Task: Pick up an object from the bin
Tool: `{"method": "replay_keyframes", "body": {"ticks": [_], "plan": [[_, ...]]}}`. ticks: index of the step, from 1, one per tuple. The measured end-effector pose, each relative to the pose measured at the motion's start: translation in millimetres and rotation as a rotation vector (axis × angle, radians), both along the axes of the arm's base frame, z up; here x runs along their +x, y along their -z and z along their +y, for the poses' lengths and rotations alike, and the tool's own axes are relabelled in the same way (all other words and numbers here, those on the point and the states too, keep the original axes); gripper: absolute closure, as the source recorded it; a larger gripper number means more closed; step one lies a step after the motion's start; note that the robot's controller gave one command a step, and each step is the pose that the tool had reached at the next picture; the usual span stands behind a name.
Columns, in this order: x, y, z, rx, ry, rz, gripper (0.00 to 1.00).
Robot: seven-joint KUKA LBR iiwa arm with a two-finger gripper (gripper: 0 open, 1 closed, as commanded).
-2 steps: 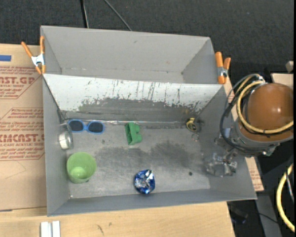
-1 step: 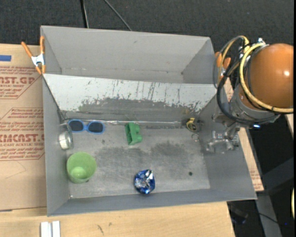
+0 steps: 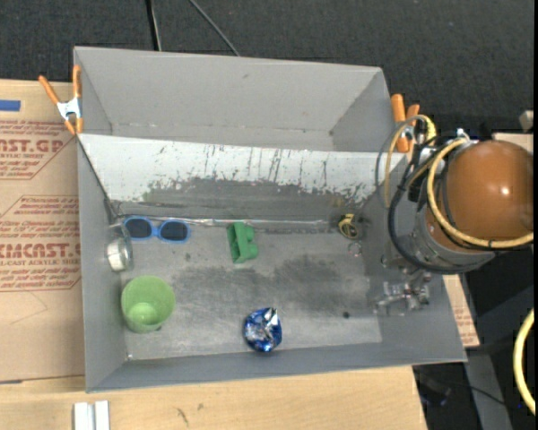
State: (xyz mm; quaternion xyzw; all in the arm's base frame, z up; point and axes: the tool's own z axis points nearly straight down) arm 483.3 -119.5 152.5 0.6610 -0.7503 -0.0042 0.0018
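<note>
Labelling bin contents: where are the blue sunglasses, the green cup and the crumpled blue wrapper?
blue sunglasses point(image 3: 155, 230), camera view, bridge between the lenses
green cup point(image 3: 146, 304), camera view, inside its mouth
crumpled blue wrapper point(image 3: 262, 330), camera view, its middle

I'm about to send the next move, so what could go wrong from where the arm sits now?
The gripper hangs close to the bin's right wall, so a descent here might scrape it. The nearest thing, a small dark-and-yellow piece, lies in the back right corner, awkward to get around. The blue-and-white crumpled ball could roll if nudged.
</note>
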Motion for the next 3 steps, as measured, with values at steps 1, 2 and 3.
{"method": "replay_keyframes", "body": {"ticks": [1, 2, 3], "plan": [[52.7, -22.7, -21.2, -0.001, -0.232, -0.011, 1.00], [52.0, -22.2, -20.4, 0.001, -0.233, -0.010, 0.00], [66.2, -18.7, 70.8, 0.003, -0.082, -0.010, 0.00]]}}
